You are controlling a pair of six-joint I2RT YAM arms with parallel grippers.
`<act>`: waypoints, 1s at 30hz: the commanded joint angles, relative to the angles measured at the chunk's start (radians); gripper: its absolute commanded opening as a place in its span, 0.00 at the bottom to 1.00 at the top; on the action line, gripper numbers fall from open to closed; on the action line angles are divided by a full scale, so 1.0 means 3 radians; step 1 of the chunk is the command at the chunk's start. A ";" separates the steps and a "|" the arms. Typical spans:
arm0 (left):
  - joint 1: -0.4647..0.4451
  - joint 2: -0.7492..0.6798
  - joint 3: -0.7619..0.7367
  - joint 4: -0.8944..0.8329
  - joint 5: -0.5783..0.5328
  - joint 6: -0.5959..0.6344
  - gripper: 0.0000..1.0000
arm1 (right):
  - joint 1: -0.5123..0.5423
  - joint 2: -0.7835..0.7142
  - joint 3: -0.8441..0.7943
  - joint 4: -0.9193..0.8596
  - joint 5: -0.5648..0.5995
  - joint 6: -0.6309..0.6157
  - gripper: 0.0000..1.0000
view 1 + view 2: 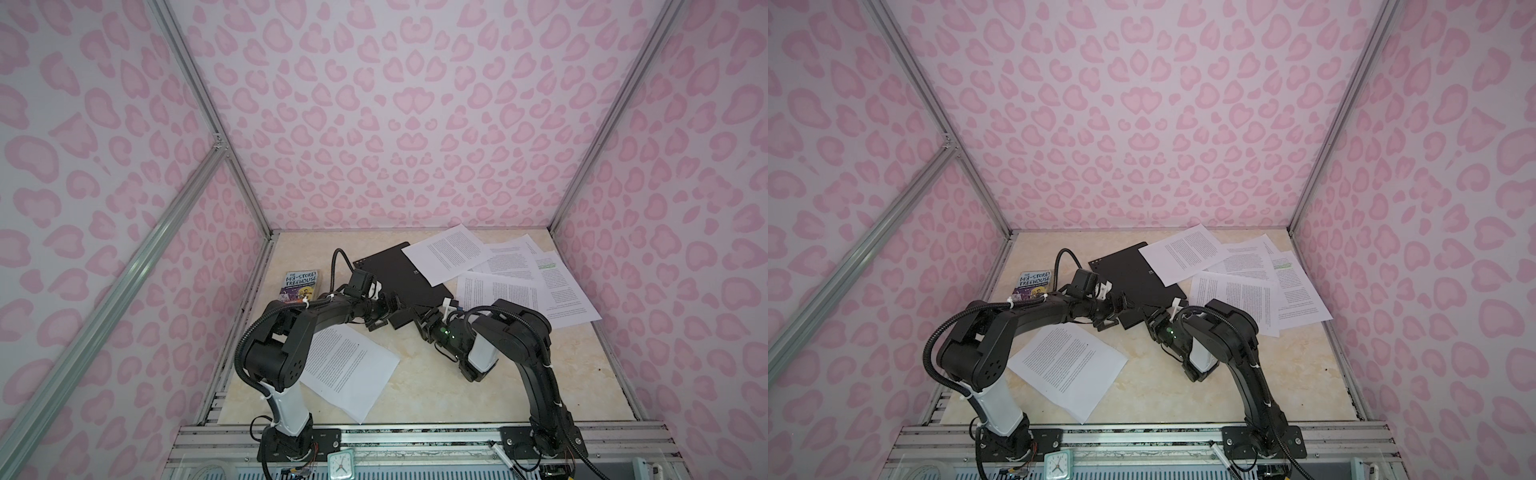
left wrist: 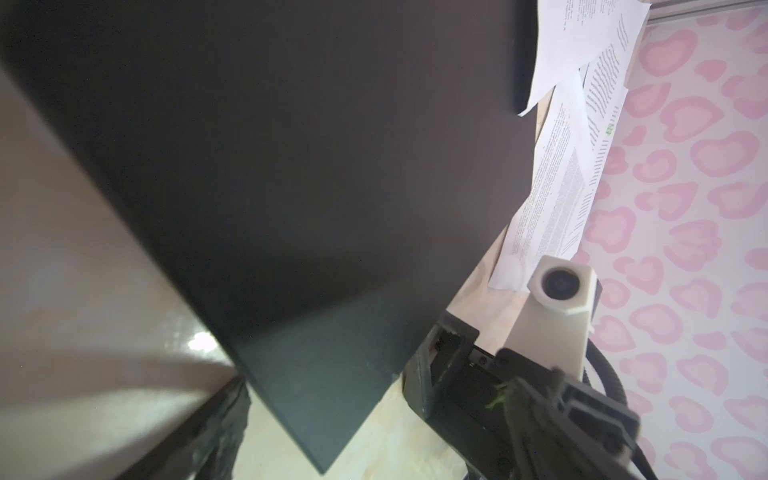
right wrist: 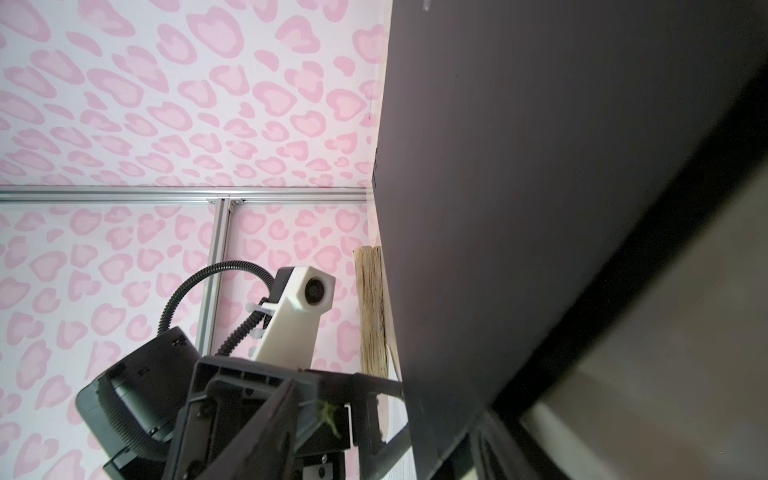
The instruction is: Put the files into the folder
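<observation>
Black and matte, the folder [image 1: 399, 276] lies cover-up on the pale marbled table [image 1: 457, 386] and stretches away from both grippers, which face each other across its nearest corner. The left gripper [image 1: 384, 316] is spread as wide as it goes. In the left wrist view that corner of the folder [image 2: 291, 166] fills the space ahead of it, with one dark finger [image 2: 216, 428] showing alongside, and nothing looks clamped. The right gripper [image 1: 426, 321] sits just beside the left one at the same edge. In the right wrist view the folder [image 3: 540, 208] runs close along one blurred finger, but whether the jaws have pinched the cover or only straddle it cannot be told. Most of the files [image 1: 511, 291] are fanned out flat beyond the right gripper and off to its outer side. One of them overlaps the folder's far corner [image 1: 446, 253], and a green-marked sheet [image 1: 546, 266] lies farthest out. A lone sheet [image 1: 349, 365] lies behind the left gripper, partly under that arm. A colourful book [image 1: 300, 284] rests on the left gripper's outer side, apart from the folder. Both top views agree on the folder [image 1: 1133, 278] and both grippers [image 1: 1115, 313] [image 1: 1156, 318].
</observation>
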 commanded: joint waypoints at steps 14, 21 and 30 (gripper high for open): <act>0.0265 -0.0902 -0.0004 -0.0840 -0.0355 0.0308 0.97 | -0.0064 -0.0590 -0.0001 -0.1122 0.0223 -0.0815 0.00; 0.0622 -0.1307 0.0018 -0.1250 -0.0404 0.0595 0.97 | 0.0083 -0.1743 0.0168 -0.2616 0.0318 -0.1832 0.00; 0.1127 -0.1408 0.0235 -0.1471 0.0020 0.0714 0.97 | 0.0731 -0.2449 0.0799 -0.4485 0.1536 -0.3329 0.00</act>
